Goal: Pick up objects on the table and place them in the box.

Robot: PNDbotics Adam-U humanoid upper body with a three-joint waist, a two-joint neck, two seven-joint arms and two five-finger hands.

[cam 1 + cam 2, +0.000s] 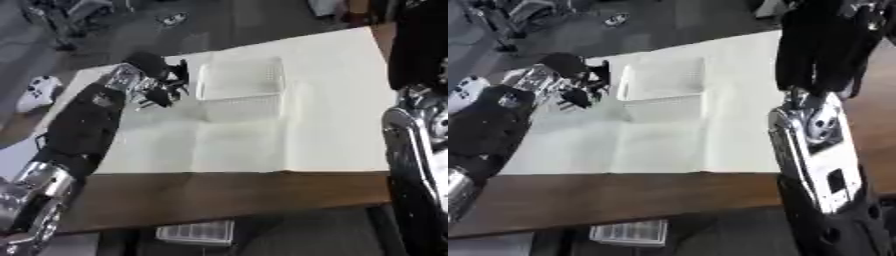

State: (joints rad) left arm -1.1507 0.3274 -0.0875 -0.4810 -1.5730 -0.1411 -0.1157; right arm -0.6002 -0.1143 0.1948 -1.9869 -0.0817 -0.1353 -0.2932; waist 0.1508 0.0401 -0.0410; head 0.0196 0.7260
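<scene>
left hand at the far left of the white sheet covering the tabletop, just beside the left wall of the box; its dark fingers point toward the box and look partly curled, but whether they hold anything cannot be told. box: white, shallow, standing on the sheet near its far edge, nothing discernible inside. right arm raised along the right edge of the tabletop; its hand is not visible. no loose objects can be made out on the sheet.
</scene>
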